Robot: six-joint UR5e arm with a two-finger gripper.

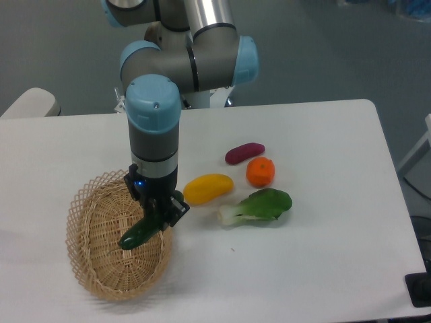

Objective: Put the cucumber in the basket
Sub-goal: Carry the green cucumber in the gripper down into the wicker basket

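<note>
The cucumber [140, 233] is a small dark green glossy cylinder, tilted with its lower end to the left. My gripper [159, 214] is shut on its upper right end and holds it over the right half of the basket. The basket [87, 266] is a shallow oval of tan wicker with a lattice rim at the table's front left. Whether the cucumber's low end touches the basket's floor I cannot tell. The arm comes down from the back and hides part of the basket's far rim.
To the right of the basket lie a yellow fruit [208, 188], a purple vegetable [244, 153], an orange [260, 171] and a leafy green vegetable with a white stem [257, 206]. The white table [323, 269] ends at the front and right.
</note>
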